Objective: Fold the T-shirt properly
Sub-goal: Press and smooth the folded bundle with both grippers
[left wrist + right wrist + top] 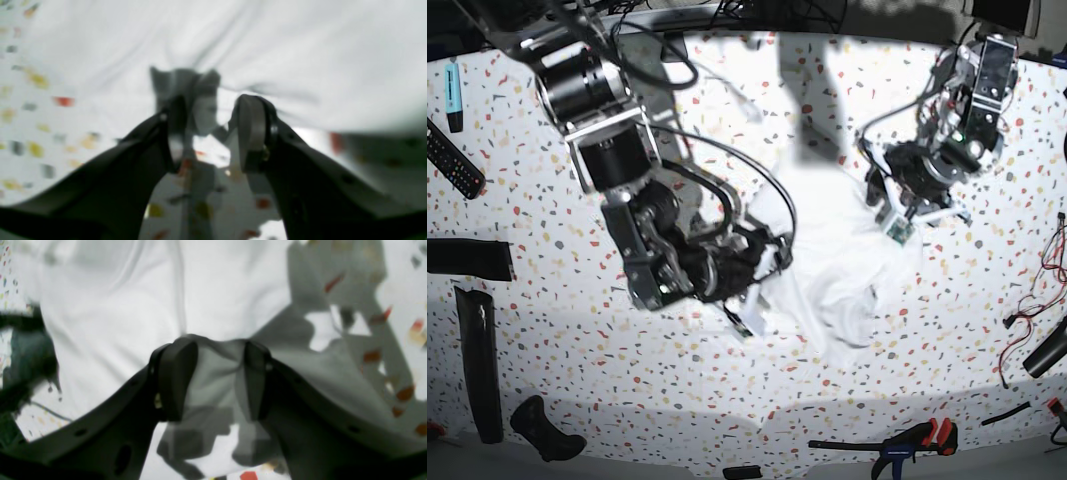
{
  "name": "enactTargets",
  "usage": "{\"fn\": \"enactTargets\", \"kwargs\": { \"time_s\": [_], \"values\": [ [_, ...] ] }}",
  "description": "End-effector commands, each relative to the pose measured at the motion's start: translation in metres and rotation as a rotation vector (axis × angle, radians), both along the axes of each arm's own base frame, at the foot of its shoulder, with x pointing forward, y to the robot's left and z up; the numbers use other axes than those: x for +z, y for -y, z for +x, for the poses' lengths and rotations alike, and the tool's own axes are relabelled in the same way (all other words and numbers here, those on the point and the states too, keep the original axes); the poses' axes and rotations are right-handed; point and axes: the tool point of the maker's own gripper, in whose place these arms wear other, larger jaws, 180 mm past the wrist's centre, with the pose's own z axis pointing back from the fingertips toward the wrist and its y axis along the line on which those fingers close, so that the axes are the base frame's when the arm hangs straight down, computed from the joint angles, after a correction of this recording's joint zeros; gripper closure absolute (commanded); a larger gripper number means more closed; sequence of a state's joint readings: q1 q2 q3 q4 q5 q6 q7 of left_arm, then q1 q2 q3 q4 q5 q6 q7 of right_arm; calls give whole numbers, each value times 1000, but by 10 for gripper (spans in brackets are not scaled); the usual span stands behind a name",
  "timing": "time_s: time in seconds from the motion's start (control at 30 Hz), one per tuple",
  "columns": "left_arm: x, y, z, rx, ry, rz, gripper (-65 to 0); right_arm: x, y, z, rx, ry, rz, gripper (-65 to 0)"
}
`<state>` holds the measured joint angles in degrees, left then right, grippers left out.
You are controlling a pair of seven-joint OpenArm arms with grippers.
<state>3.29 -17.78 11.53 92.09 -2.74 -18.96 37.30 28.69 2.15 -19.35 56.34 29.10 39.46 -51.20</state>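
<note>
Lifted and bunched between both arms above the speckled tabletop (547, 380): the T-shirt (827, 270), plain white, without print, label or readable writing.

Right jaws (217, 376) pinching a shaded fold of the cloth, which fills the gap between the two dark fingers (175, 376) and hangs below them in a crumpled flap; beyond the tips, a broad smooth spread of the shirt with one long crease running away from the jaws. To the outer side of these jaws, bare terrazzo with red and orange chips.

Left jaws (213, 133) partly spread, with a grey scrap of cloth caught at the tips against one pad (250, 126); blurred, so firmness of the hold cannot be told. Beyond these jaws, the shirt stretched taut in radiating wrinkles; below and between the fingers, speckled tabletop.

In the base view, cloth gathered in a heap between the two arms, nearer the right jaws (762, 255), a loose lobe drooping toward the near edge.

Well apart from the jaws: a remote control (454, 160), a blue marker (453, 95) whose lettering is too small to read, black strips (477, 360), a red-handled clamp (897, 442).
</note>
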Motion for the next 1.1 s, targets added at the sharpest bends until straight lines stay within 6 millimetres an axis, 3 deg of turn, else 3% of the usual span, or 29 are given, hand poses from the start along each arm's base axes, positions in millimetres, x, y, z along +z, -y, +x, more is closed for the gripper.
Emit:
{"fn": "enactTargets", "kwargs": {
  "time_s": [0.0,0.2,0.37,0.53,0.77,1.07],
  "values": [
    [19,-1,17,6,70,-15,-251,2,4,-3,23,8,-20,-281],
    [31,1,30,2,117,-26,-251,5,10,-47,54,19,25,-281],
    [32,3,30,2,116,-46,-251,14,-1,-78,84,39,76,-281],
    [33,8,29,6,109,-87,-251,9,-10,-97,84,17,108,-281],
    [33,8,29,6,106,-84,-251,11,-11,-99,79,22,123,-281],
    [49,7,46,5,150,-83,-251,59,-21,-89,110,179,169,-281]
  ]
}}
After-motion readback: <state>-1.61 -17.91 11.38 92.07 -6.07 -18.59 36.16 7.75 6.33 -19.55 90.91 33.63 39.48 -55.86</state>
